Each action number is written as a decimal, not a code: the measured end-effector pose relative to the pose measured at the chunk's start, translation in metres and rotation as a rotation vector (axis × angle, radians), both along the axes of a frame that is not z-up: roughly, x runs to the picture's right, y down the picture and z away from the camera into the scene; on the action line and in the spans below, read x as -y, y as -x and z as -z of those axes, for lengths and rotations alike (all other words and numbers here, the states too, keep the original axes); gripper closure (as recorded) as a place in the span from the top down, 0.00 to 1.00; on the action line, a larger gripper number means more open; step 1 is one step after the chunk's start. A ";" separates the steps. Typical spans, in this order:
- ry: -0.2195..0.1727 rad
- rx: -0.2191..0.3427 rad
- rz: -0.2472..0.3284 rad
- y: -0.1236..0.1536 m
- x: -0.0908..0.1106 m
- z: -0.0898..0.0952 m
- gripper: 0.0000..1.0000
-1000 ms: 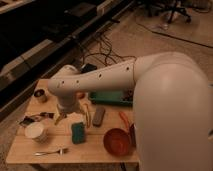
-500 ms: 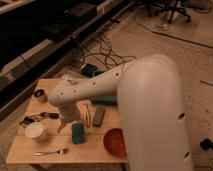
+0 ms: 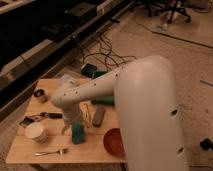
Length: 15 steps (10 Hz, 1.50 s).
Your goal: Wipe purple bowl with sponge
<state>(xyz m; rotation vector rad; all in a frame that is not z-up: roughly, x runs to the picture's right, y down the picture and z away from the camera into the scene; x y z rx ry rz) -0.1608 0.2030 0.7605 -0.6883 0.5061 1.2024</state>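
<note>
Downward, arm (image 3: 95, 87) bent at wrist, tool (image 3: 67, 127) spread beside sponge (image 3: 77, 133)

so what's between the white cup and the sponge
The gripper hangs there over the table, close beside the sponge, with bare wood toward the white cup; camera view shows it.

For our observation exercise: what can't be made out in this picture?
- Purple bowl: not visible in the camera view; the arm covers the right of the table.
- Orange bowl: right part behind the arm.
- Claw over mid-table, beside the sponge: whether they touch is unclear.
</note>
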 end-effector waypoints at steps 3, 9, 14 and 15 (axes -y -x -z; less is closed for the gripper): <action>0.000 0.003 0.002 0.002 0.000 0.000 0.80; 0.027 0.006 -0.003 -0.001 -0.005 -0.006 0.80; 0.048 0.032 -0.014 -0.011 -0.027 -0.040 0.80; 0.047 0.045 -0.018 -0.010 -0.030 -0.045 0.80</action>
